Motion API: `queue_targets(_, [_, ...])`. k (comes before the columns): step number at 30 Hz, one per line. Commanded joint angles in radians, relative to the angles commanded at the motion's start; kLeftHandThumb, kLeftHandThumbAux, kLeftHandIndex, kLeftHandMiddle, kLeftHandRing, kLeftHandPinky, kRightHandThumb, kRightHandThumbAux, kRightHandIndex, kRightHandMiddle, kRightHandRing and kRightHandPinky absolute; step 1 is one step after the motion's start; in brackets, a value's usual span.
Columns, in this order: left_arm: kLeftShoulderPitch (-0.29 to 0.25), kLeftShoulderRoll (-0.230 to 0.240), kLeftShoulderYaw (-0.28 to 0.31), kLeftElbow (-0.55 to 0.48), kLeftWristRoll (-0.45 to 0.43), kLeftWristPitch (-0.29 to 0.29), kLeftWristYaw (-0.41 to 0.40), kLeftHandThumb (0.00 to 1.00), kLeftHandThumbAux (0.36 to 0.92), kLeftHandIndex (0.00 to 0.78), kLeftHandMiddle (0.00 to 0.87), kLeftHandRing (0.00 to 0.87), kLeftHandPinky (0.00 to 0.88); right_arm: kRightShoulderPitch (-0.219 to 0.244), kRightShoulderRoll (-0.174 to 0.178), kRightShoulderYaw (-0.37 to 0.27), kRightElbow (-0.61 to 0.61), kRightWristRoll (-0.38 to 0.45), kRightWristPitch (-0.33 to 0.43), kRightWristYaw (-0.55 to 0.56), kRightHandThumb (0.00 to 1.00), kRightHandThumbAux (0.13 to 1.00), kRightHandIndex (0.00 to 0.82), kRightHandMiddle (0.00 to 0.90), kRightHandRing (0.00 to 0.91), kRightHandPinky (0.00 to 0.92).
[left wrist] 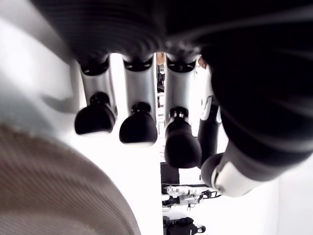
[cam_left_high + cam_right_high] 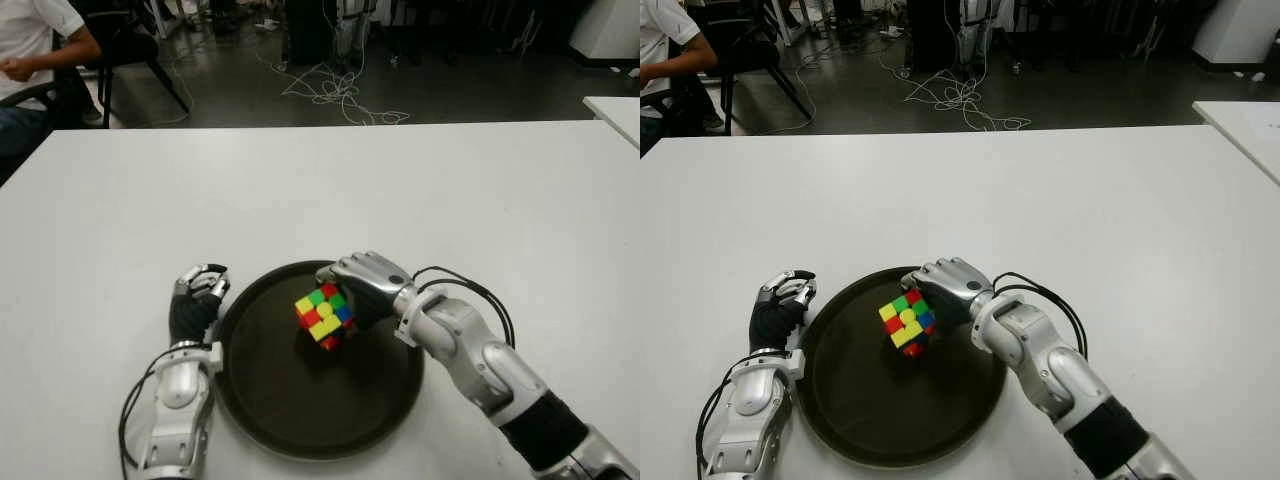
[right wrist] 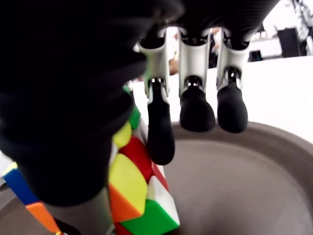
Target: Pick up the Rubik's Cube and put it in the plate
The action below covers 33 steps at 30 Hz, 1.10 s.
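Note:
The Rubik's Cube [image 2: 324, 317] is tilted on one corner above the dark round plate [image 2: 290, 420], near the plate's far middle. My right hand [image 2: 365, 281] reaches in from the right and holds it. In the right wrist view the thumb and one finger [image 3: 160, 129] press against the cube [image 3: 139, 196], while the other fingers hang curled over the plate's floor [image 3: 244, 181]. I cannot tell whether the cube's lower corner touches the plate. My left hand [image 2: 199, 294] shows just left of the plate's rim, its fingers [image 1: 139, 128] curled with nothing in them.
The plate sits near the front edge of a wide white table [image 2: 400, 190]. A second white table corner [image 2: 615, 108] shows at the far right. Beyond the far edge a person [image 2: 30, 50] sits at the back left, and cables [image 2: 335, 95] lie on the floor.

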State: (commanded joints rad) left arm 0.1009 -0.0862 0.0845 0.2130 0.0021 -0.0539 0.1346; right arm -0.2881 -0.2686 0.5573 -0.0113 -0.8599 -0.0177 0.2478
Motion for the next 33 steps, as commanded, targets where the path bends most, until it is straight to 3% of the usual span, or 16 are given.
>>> queue_targets(5, [0.000,0.001,0.000,0.001,-0.006,-0.002,-0.007,0.710,0.705,0.444,0.814,0.832,0.819,-0.002,0.006,-0.002,0.022,-0.009,-0.012,-0.038,0.000,0.927,0.551,0.785,0.795,0.774])
queue_targets(14, [0.004,0.000,-0.002,-0.012,-0.006,0.017,-0.003,0.709,0.705,0.444,0.813,0.830,0.815,-0.003,0.012,-0.012,0.050,0.029,-0.033,-0.040,0.000,0.929,0.501,0.769,0.788,0.772])
queue_targets(19, [0.003,0.000,-0.003,-0.016,-0.002,0.023,0.002,0.709,0.705,0.444,0.814,0.831,0.816,0.004,0.019,-0.047,0.044,0.156,-0.060,0.025,0.000,0.925,0.448,0.705,0.733,0.715])
queue_targets(21, [0.003,-0.001,-0.003,-0.017,0.000,0.021,0.004,0.709,0.705,0.444,0.813,0.830,0.818,-0.001,0.014,-0.068,0.024,0.261,-0.056,0.118,0.000,0.914,0.348,0.550,0.581,0.562])
queue_targets(22, [0.004,-0.002,-0.004,-0.016,0.000,0.019,0.005,0.709,0.704,0.444,0.813,0.830,0.818,-0.004,0.012,-0.076,0.016,0.308,-0.050,0.164,0.000,0.889,0.261,0.416,0.436,0.405])
queue_targets(23, [0.004,0.000,-0.004,-0.014,0.002,0.015,0.004,0.709,0.704,0.444,0.813,0.830,0.819,-0.013,0.005,-0.081,0.005,0.354,-0.036,0.222,0.000,0.880,0.230,0.368,0.384,0.348])
queue_targets(24, [0.004,0.000,-0.005,-0.012,0.002,0.012,0.004,0.709,0.704,0.444,0.814,0.830,0.819,-0.020,-0.001,-0.085,-0.002,0.384,-0.026,0.262,0.000,0.857,0.165,0.264,0.270,0.239])
queue_targets(27, [0.002,0.004,-0.006,0.001,0.005,-0.006,0.002,0.708,0.704,0.444,0.816,0.832,0.823,-0.044,-0.015,-0.078,-0.005,0.449,0.022,0.383,0.000,0.823,0.058,0.096,0.100,0.101])
queue_targets(33, [-0.001,0.006,-0.005,0.019,0.003,-0.035,-0.003,0.707,0.705,0.444,0.817,0.836,0.828,-0.067,-0.037,-0.067,-0.011,0.478,0.066,0.471,0.000,0.768,0.006,0.010,0.010,0.014])
